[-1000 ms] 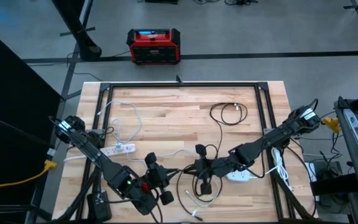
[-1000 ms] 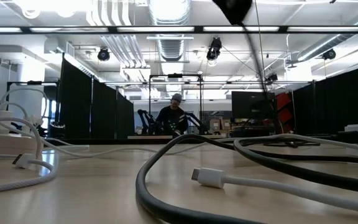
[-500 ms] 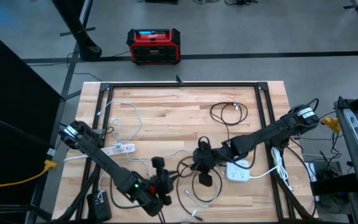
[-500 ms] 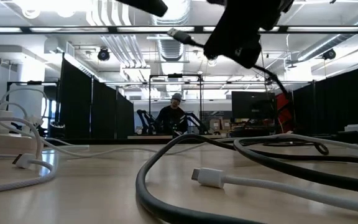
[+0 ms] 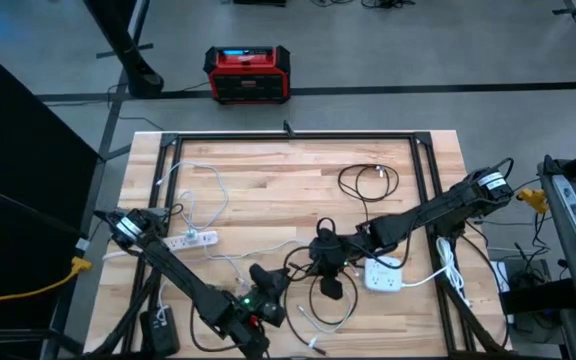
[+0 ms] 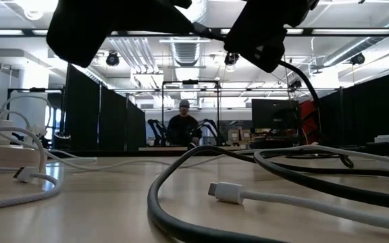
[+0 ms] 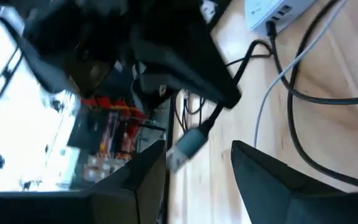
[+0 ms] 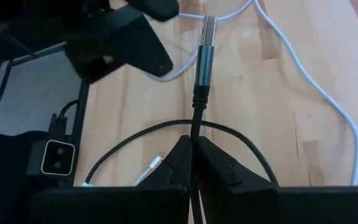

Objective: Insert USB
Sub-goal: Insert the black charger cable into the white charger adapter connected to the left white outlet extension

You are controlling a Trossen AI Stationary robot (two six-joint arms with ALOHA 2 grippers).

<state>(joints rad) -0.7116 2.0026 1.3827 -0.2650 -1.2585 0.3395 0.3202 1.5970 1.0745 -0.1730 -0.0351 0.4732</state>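
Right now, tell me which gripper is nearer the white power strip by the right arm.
Right. The right gripper is just beside the white power strip; the left gripper sits farther off.
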